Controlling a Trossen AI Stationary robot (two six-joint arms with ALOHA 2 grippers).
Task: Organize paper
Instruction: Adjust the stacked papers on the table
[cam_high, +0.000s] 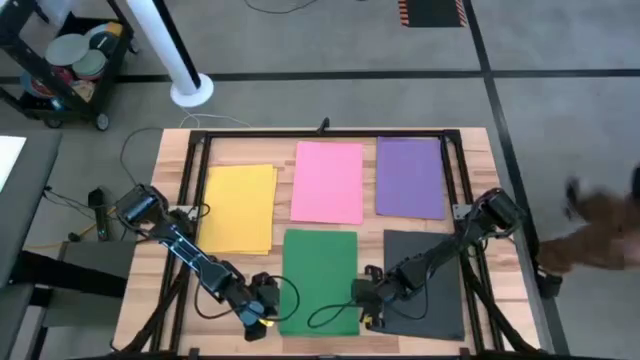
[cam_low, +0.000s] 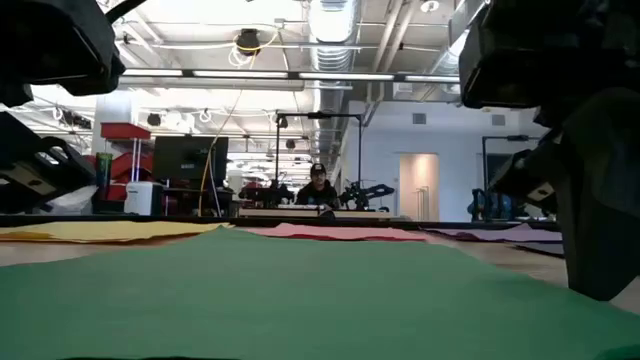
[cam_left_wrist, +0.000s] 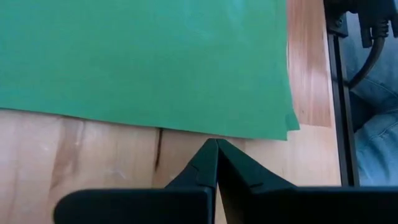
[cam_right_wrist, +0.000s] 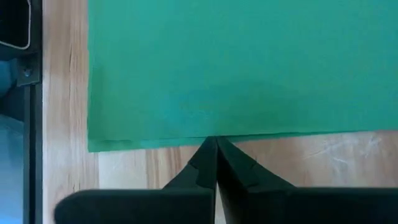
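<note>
The table is pale wood with a dark frame around it. Five sheets of paper lie flat on it. The yellow sheet, pink sheet and purple sheet make a far row. The green sheet and black sheet lie in the near row.

Both arms reach in from the table's outer edges, stretched low and angled toward the near middle, with the green sheet between their grippers.

The left gripper sits low over bare wood just beside the green sheet's left edge, near its front corner. In the left wrist view its fingers are pressed together tip to tip, holding nothing, with the tips just short of the green edge.

The right gripper sits on the other side, just beside the green sheet's right edge, with the black sheet behind and under its arm. Its fingers are likewise closed on nothing, their tips right at the green edge; contact cannot be told.

A small stepped corner shows at the green sheet's edge, as if more than one sheet were stacked.
</note>
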